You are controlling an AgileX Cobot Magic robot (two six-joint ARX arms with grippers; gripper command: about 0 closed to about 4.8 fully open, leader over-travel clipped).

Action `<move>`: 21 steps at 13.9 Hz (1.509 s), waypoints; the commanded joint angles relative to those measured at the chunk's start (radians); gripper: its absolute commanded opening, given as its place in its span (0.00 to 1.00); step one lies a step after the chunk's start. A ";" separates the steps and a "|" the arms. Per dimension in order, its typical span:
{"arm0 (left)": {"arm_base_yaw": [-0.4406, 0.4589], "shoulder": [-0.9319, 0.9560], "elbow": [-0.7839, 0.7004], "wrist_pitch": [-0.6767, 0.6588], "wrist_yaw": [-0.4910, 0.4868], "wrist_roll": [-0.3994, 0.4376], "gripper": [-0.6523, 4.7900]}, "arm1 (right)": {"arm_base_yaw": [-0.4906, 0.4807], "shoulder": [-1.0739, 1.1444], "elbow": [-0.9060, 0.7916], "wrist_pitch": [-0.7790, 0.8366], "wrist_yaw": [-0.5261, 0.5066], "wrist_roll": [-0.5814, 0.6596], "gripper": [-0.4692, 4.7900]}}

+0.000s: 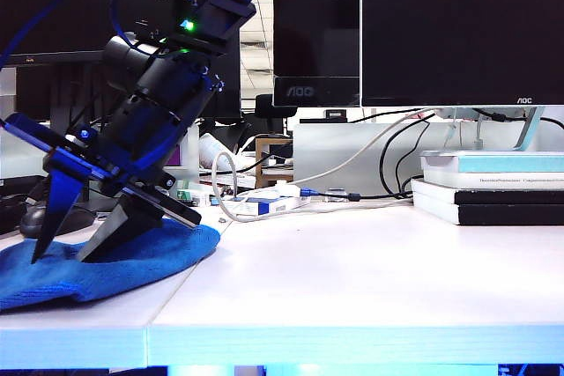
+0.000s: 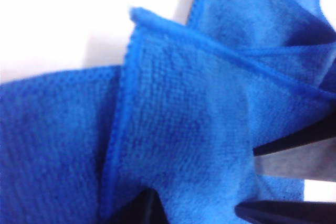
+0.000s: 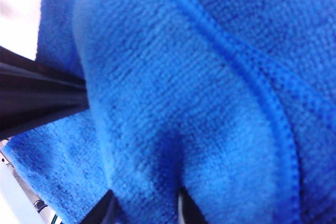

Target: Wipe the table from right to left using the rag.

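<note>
1. The rag's surface, the table [image 1: 370,279], is a wide white top. It fills the lower exterior view, bare apart from stacked books [image 1: 493,187] at the far right and cables, a small box and a mouse along the back, below dark monitors [image 1: 463,28].
2. One black arm [image 1: 163,85] slants down from the top centre to the table's left end. This is probably the right arm reaching across, though the exterior view alone does not settle that.
3. The rag [image 1: 106,261], bright blue and rumpled, lies at the far left of the table, running off that edge of the view. Its long axis runs left to right along the front edge.
4. The right gripper [image 1: 62,254] stands directly on top of the rag, fingers apart and tips pressed into the cloth. A fold bulges past its fingers [image 3: 37,98]. I cannot tell whether it pinches the cloth or only presses on it.
5. The left gripper [image 2: 286,179] also sits close over the rag, cloth filling its camera. I cannot tell its hold either.
6. My judgement is that the stroke is near its left end, with little table left beyond.
</note>
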 commanded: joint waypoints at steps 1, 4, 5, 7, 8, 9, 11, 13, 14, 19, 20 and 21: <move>0.000 0.008 0.001 0.010 -0.079 0.009 0.11 | -0.003 0.006 -0.004 -0.024 -0.014 -0.004 0.40; 0.000 0.008 0.001 0.010 -0.112 0.009 0.11 | -0.003 -0.008 -0.004 -0.024 -0.059 -0.003 0.46; 0.000 0.008 0.001 0.011 -0.130 0.009 0.11 | -0.004 -0.017 -0.004 -0.026 -0.059 -0.003 0.57; 0.000 0.008 0.001 0.011 -0.167 0.009 0.11 | -0.010 -0.043 -0.004 -0.027 -0.059 -0.003 0.60; 0.000 0.008 0.001 0.012 -0.167 0.008 0.11 | -0.012 -0.053 -0.004 -0.028 -0.060 -0.003 0.60; 0.000 0.008 0.001 0.012 -0.167 0.008 0.11 | -0.016 -0.067 -0.004 -0.029 -0.060 -0.003 0.60; 0.000 0.008 0.001 0.013 -0.167 0.009 0.11 | -0.028 -0.103 -0.004 -0.028 -0.064 -0.002 0.60; 0.000 0.008 0.001 0.015 -0.167 0.009 0.11 | -0.042 -0.140 -0.004 -0.027 -0.068 -0.002 0.59; 0.000 0.008 0.001 0.016 -0.167 0.009 0.11 | -0.046 -0.158 -0.004 -0.025 -0.067 -0.002 0.59; 0.000 0.006 0.002 0.026 -0.094 0.031 0.11 | -0.132 -0.302 -0.004 0.005 -0.084 0.006 0.30; 0.000 -0.005 0.002 0.026 -0.053 0.034 0.11 | -0.147 -0.324 -0.004 0.005 -0.085 0.005 0.07; -0.001 -0.020 0.003 0.024 -0.045 0.034 0.11 | -0.159 -0.340 -0.004 0.006 -0.082 0.005 0.09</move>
